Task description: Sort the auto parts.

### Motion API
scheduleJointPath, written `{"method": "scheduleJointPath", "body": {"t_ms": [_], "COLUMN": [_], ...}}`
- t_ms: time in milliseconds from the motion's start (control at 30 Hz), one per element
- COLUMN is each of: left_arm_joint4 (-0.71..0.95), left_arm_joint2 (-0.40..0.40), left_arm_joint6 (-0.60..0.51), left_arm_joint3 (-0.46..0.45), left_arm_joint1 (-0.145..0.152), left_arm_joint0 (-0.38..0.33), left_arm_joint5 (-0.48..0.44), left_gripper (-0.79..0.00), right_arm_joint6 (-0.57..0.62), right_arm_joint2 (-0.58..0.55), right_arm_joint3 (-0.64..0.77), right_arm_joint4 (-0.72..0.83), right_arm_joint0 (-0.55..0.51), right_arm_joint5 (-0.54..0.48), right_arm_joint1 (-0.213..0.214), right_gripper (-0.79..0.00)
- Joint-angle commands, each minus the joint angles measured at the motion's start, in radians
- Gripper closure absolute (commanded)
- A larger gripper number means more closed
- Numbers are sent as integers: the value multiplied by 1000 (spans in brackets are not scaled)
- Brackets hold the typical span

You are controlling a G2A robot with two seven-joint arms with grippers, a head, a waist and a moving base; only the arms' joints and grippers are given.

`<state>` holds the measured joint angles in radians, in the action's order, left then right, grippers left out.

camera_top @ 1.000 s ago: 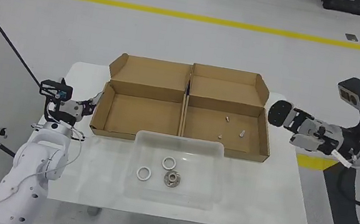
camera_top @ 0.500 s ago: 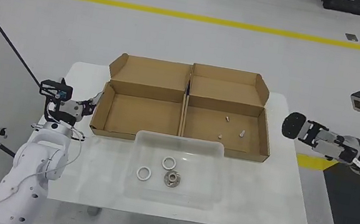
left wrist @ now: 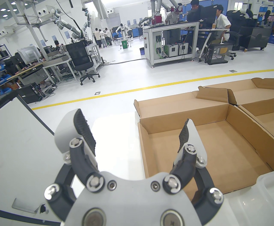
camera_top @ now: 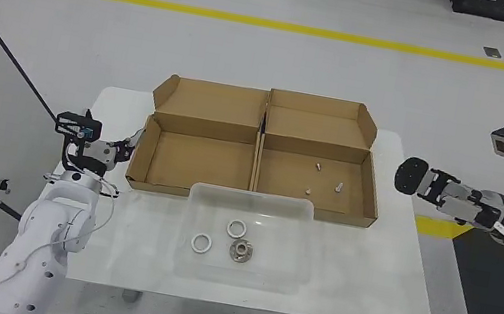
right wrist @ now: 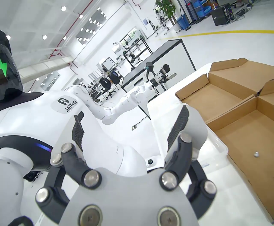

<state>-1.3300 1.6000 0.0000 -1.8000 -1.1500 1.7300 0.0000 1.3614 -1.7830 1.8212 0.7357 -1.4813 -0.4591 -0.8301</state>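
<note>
Both pairs of jaws spread and holding nothing, one at each outer end of the boxes.

My left jaws hang wide apart just beside the left cardboard box (camera_top: 196,159). My right jaws, equally spread, sit at the worktop (camera_top: 394,273) edge near the right cardboard box (camera_top: 320,144), which holds three small bolts (camera_top: 338,185). The clear tub (camera_top: 283,269) in front holds two white rings (camera_top: 201,244) and a flanged metal part (camera_top: 240,250).
</note>
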Motion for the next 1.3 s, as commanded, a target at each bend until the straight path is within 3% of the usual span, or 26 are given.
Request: {"method": "scheduleJointPath", "body": {"t_ms": [0,133,300,533,800,1067,1267], "left_arm_joint4": [0,-16,-99,-184,-160,-111,-101], "left_arm_joint2": [0,-1,-26,-73,-157,-284,-434], "left_arm_joint6": [0,-4,-84,-312,-640,-952,-1095], "left_arm_joint3": [0,-28,-146,-324,-450,-519,-513], "left_arm_joint1": [0,1,7,14,15,8,0], "left_arm_joint0": [0,-5,8,15,-15,-109,-190], "left_arm_joint5": [0,-32,-123,-263,-361,-385,-443], "left_gripper": [-785,-785,-785,-785,-785,-785,-785], "right_arm_joint6": [0,0,0,0,0,0,0], "right_arm_joint2": [0,0,0,0,0,0,0], "right_arm_joint3": [0,0,0,0,0,0,0], "right_arm_joint4": [0,0,0,0,0,0,0], "right_arm_joint0": [0,0,0,0,0,0,0], "right_arm_joint5": [0,0,0,0,0,0,0], "right_arm_joint1": [0,0,0,0,0,0,0], "right_gripper": [-785,-785,-785,-785,-785,-785,-785]}}
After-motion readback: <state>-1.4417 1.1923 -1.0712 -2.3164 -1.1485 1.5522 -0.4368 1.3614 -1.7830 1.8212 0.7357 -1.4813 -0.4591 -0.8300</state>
